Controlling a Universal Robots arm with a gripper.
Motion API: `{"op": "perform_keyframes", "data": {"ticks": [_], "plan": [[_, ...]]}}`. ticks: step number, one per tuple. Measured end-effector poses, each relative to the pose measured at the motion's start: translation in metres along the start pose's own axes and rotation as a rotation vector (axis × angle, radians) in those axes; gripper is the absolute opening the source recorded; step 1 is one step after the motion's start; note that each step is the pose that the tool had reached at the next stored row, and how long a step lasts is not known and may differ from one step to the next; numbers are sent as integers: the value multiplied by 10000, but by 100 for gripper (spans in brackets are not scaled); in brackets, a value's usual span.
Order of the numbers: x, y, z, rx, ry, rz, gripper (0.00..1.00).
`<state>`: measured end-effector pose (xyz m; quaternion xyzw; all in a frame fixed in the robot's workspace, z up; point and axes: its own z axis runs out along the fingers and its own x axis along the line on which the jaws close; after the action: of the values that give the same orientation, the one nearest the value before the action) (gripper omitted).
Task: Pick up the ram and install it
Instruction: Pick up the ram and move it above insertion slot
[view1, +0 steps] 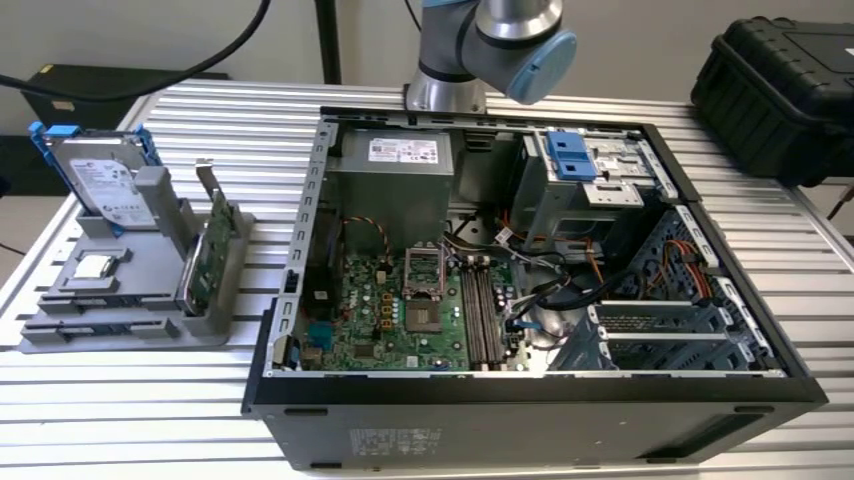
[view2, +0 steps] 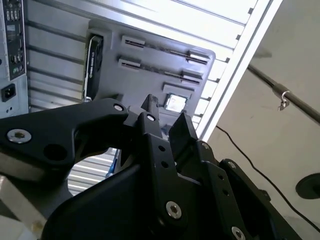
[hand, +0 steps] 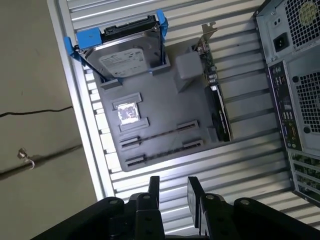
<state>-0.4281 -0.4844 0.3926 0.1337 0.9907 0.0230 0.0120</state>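
- Ram (hand: 161, 133): a thin dark stick, seen edge-on, standing in a long slot of your grey tray (hand: 170, 100). The tray is on the table (view1: 134, 400) beside the case (view1: 534, 390).
- Count on the tray: two such sticks, parallel; one drive (hand: 127, 50); one green card (hand: 215, 95); one chip (hand: 127, 112).
- The card stands upright just beside the sticks' ends, on the case side.
- Your gripper (hand: 174, 192): fingers fully open, holding nothing, over the table near the tray, apart from the ram.

Computer case (view1: 534, 420), hard drive (view1: 107, 185) (blue-railed), perhaps processor (hand: 128, 112)
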Motion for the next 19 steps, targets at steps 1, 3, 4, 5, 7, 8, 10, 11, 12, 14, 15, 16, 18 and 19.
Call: {"op": "perform_keyframes", "data": {"ticks": [1,3,4,5,7,8,10,11,12,14,15,16,18,19], "plan": [[0,0,0,1,-3,66,100],[1,0,0,3,-10,195,100],[1,0,0,5,-13,261,100],[1,0,0,6,-16,326,100],[2,-1,0,8,-23,461,100],[3,-1,0,9,-26,527,100],[3,-1,0,12,-32,657,100],[4,-1,0,13,-36,722,100],[4,-1,0,14,-38,792,100],[5,-1,0,16,-45,922,100],[6,-2,0,18,-48,988,100],[6,-2,0,19,-51,1053,100],[7,-2,0,21,-58,1186,100],[8,-2,0,22,-61,1253,100]]}}
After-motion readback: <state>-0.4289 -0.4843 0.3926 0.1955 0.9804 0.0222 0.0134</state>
